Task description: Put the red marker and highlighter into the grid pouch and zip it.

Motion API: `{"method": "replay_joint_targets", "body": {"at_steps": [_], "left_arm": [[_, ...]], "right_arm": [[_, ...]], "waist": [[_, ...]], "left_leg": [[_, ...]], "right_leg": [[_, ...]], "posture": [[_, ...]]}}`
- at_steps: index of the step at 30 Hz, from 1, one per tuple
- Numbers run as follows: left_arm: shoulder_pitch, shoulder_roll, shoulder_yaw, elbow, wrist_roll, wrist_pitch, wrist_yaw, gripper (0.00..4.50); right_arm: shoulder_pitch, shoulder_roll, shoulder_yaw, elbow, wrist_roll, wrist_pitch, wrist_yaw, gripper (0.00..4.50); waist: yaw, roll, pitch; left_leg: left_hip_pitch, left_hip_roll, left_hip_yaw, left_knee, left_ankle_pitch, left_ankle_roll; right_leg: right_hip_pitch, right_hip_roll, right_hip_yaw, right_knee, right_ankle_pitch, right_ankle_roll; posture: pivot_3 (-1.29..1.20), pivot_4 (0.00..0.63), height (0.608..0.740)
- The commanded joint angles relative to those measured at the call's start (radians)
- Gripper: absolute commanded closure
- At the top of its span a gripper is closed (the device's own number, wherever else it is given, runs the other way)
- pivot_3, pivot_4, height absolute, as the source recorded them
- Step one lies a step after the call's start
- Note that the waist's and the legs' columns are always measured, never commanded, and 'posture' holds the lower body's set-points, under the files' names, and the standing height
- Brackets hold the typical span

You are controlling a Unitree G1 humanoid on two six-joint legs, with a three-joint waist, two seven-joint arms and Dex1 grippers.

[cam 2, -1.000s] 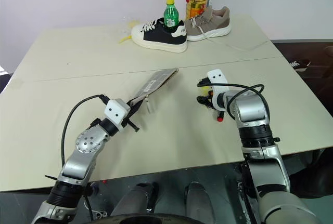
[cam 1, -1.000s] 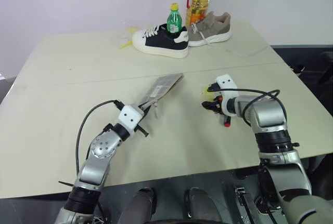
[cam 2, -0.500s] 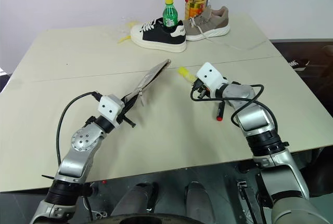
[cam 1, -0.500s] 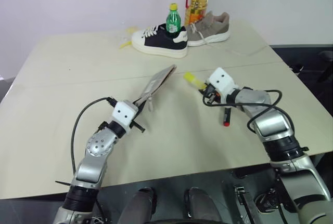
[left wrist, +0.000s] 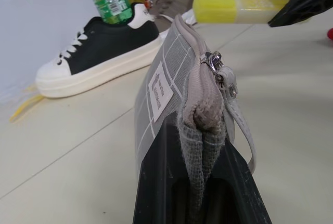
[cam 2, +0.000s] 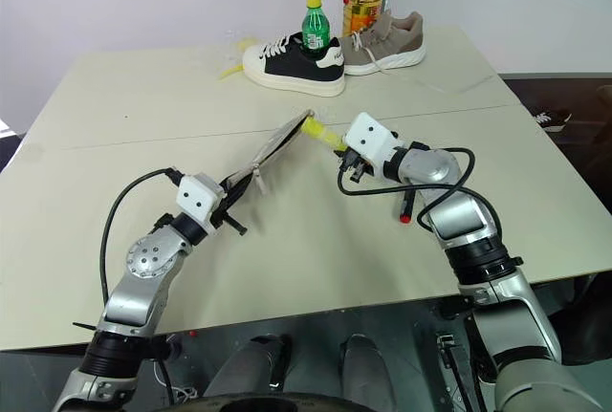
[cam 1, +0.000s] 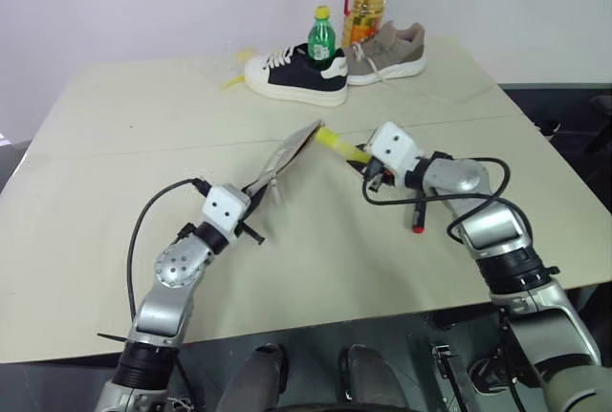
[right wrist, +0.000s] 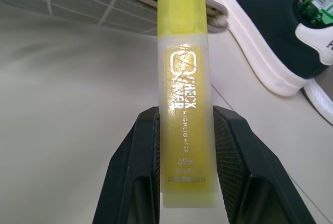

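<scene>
Both arms outstretched, right hand [cam 2: 346, 152] pointing highlighter [cam 2: 322, 133] at grid pouch [cam 2: 277, 145]

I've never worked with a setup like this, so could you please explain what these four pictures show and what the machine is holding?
It is a two-armed humanoid robot at a table. Two pictures come from cameras in its head, looking down over both arms; the other two come from a camera on each wrist. The left gripper has its jaws shut on one end of the grid pouch, holding it up on edge. The right gripper clamps the highlighter, its tip near the pouch's far end. The red marker lies on the table. At the back stand two shoes and two bottles.
</scene>
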Motion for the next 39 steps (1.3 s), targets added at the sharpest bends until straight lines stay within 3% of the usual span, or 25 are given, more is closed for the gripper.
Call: {"method": "replay_joint_targets", "body": {"at_steps": [1,14,21,30,37,39], "left_arm": [[-0.001,0.003,-0.012,-0.047,-0.002,-0.017,-0.012,4.5],[-0.006,0.008,-0.029,-0.06,0.0,-0.021,-0.031,4.5],[-0.014,0.117,-0.01,-0.132,-0.113,0.057,-0.195,4.5],[-0.076,0.247,-0.042,-0.155,-0.221,0.183,-0.407,4.5],[-0.098,0.21,-0.038,-0.108,-0.178,0.151,-0.373,4.5],[-0.105,0.187,-0.037,-0.077,-0.148,0.114,-0.338,4.5]], "right_arm": [[-0.026,0.004,-0.008,-0.028,-0.009,-0.019,0.007,3.65],[-0.005,-0.062,0.049,-0.047,-0.111,-0.124,0.069,3.65],[-0.013,-0.136,0.136,-0.087,-0.206,-0.353,0.157,3.65],[-0.05,-0.098,0.198,-0.097,-0.258,-0.512,0.202,3.65],[-0.046,-0.088,0.108,-0.104,-0.193,-0.447,0.213,0.18],[-0.023,-0.089,0.047,-0.141,-0.1,-0.33,0.242,0.18]], "waist": [[0.0,0.0,0.0],[0.0,0.0,0.0],[-0.003,0.0,0.0],[-0.001,0.0,0.0],[0.0,0.0,0.001],[0.001,0.0,0.001]], "left_leg": [[0.0,0.0,0.0,0.0,0.0,0.0],[0.0,0.0,0.0,0.0,0.0,0.0],[0.0,0.0,0.0,0.0,0.0,0.0],[0.0,0.0,0.0,0.0,0.0,0.0],[0.0,0.0,0.0,0.0,0.0,0.0],[0.0,0.0,0.0,0.001,0.0,0.0]], "right_leg": [[0.0,0.0,0.0,0.0,0.0,0.0],[0.0,0.0,0.0,0.0,0.0,0.0],[0.0,0.0,0.0,0.0,0.0,0.0],[0.0,0.0,0.0,0.0,0.0,0.0],[0.0,0.0,0.0,0.0,0.0,0.0],[0.0,0.0,0.0,0.0,0.0,-0.001]], "posture": [[0.0,0.15,0.74],[0.0,0.15,0.74],[0.0,0.15,0.74],[0.0,0.15,0.74],[0.0,0.15,0.74],[0.0,0.15,0.74]]}}
